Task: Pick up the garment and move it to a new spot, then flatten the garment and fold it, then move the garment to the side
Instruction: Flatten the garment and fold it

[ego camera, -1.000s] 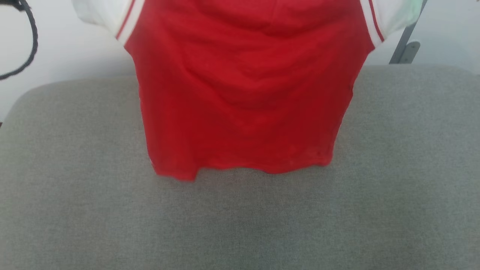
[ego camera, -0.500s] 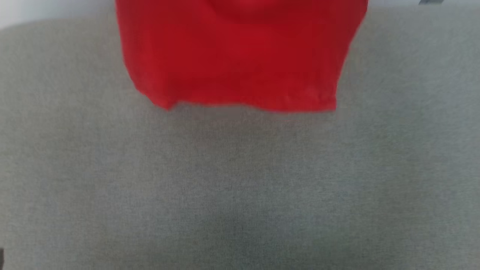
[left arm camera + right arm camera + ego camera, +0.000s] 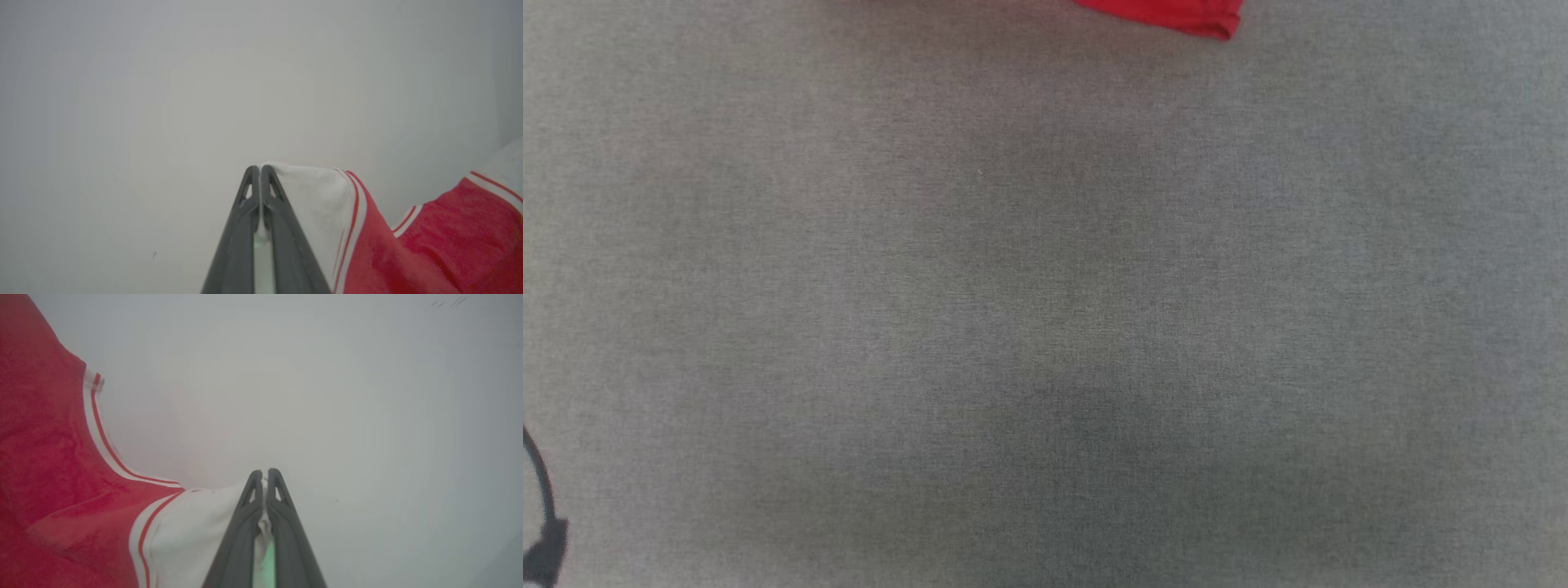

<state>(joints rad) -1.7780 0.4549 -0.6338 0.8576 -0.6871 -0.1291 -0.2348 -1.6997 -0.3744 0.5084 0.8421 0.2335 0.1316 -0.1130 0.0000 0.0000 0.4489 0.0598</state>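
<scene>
The garment is a red shirt with white sleeves and red-white striped trim. In the head view, a red corner of the garment's hem (image 3: 1176, 15) hangs at the top edge above the grey cushion (image 3: 1045, 310). In the left wrist view my left gripper (image 3: 260, 168) is shut on the white sleeve cloth of the garment (image 3: 429, 241), which spreads to the right. Seen from the right wrist, my right gripper (image 3: 264, 472) is shut on the other white sleeve, and the garment (image 3: 45, 469) hangs to the left. The lettering is hidden.
The grey fabric cushion spans the head view. A black cable (image 3: 543, 523) curls at its lower left edge. Behind both grippers is a plain pale wall (image 3: 204, 102).
The head view has tilted down: the cushion now takes up the picture and the garment has slid up to the top edge. The far edge of the cushion and the pale wall behind it have left the picture.
</scene>
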